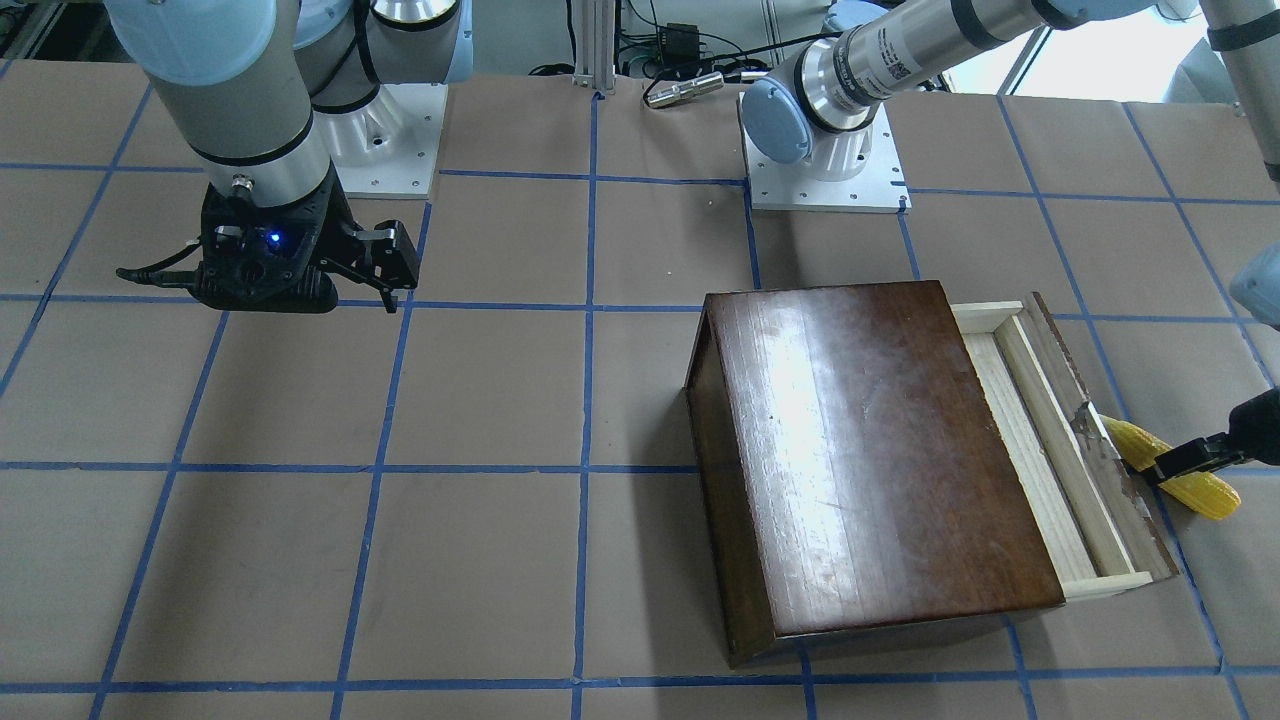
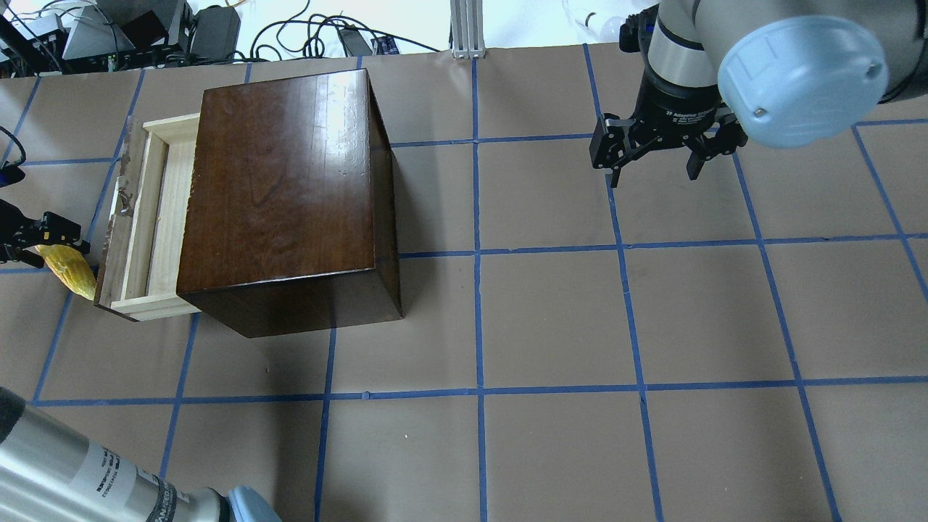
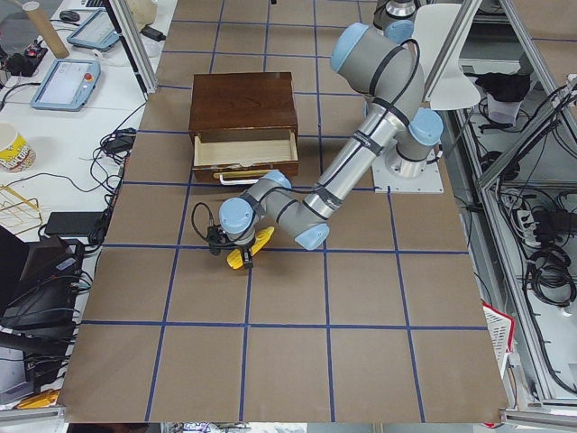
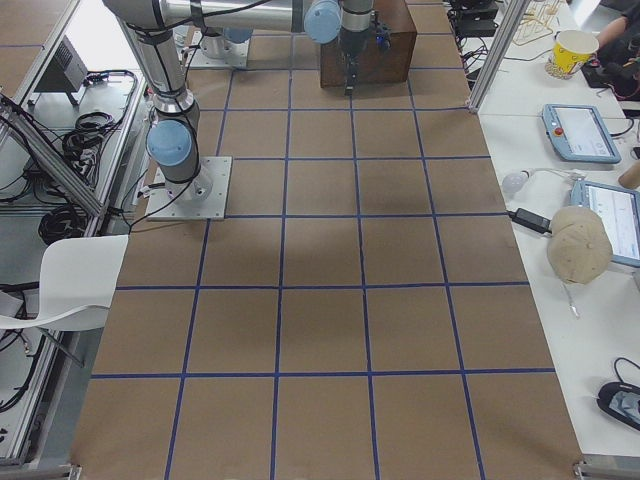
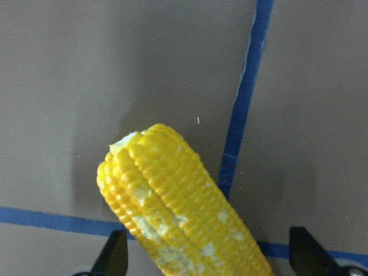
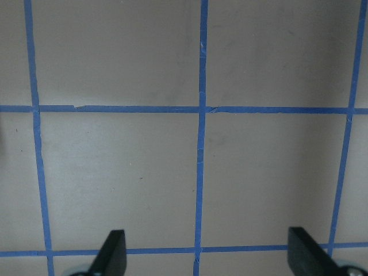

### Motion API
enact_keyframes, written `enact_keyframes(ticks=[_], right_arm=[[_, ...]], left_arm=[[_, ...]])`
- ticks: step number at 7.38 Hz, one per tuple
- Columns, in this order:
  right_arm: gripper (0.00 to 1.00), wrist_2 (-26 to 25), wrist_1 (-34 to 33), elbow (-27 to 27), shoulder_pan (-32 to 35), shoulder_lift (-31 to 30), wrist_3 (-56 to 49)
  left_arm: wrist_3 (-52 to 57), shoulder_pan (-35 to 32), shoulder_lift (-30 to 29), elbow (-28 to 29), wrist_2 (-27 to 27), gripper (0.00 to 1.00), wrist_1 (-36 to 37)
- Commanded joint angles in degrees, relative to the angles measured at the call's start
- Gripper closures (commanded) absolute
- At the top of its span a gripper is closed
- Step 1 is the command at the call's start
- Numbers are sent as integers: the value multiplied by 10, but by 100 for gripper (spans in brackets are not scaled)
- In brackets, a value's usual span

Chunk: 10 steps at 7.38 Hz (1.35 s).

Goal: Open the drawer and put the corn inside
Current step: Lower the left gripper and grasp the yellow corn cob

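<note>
corn [image 1: 1205, 492] diag, tip twd drawer [image 1: 1035, 470] front | L grip [image 5: 207, 256] straddles (fingers spread)

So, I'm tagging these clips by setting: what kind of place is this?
Most likely a robotics lab workcell: a left arm and a right arm bolted to a table gridded with blue tape, teach pendants on the side bench, and cables behind the table.

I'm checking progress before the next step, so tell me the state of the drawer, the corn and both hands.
drawer: pulled partly out of the wooden box, visible part empty.
corn: lying on the table outside the drawer, not gripped.
left hand: open, fingers either side of the corn.
right hand: open, empty, above the table away from the box.
</note>
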Motion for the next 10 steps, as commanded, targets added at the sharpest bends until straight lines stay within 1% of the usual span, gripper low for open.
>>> enact_keyframes(ticks=[1, 2, 3, 4, 6, 7, 8, 10], right_arm=[[0, 0, 0, 0, 0, 0, 0], [0, 0, 0, 0, 0, 0, 0], [0, 0, 0, 0, 0, 0, 0], [0, 0, 0, 0, 0, 0, 0], [0, 0, 0, 0, 0, 0, 0], [0, 0, 0, 0, 0, 0, 0], [0, 0, 0, 0, 0, -1, 0], [0, 0, 0, 0, 0, 0, 0]], left_arm=[[6, 0, -5, -1, 2, 51, 33], [15, 0, -8, 0, 2, 79, 35], [26, 0, -9, 3, 1, 97, 36], [24, 0, -8, 4, 1, 100, 38], [28, -4, 7, 5, 3, 100, 28], [48, -5, 13, 5, 5, 100, 26], [52, -10, 27, 6, 18, 100, 14], [63, -15, 82, 11, 26, 100, -50]])
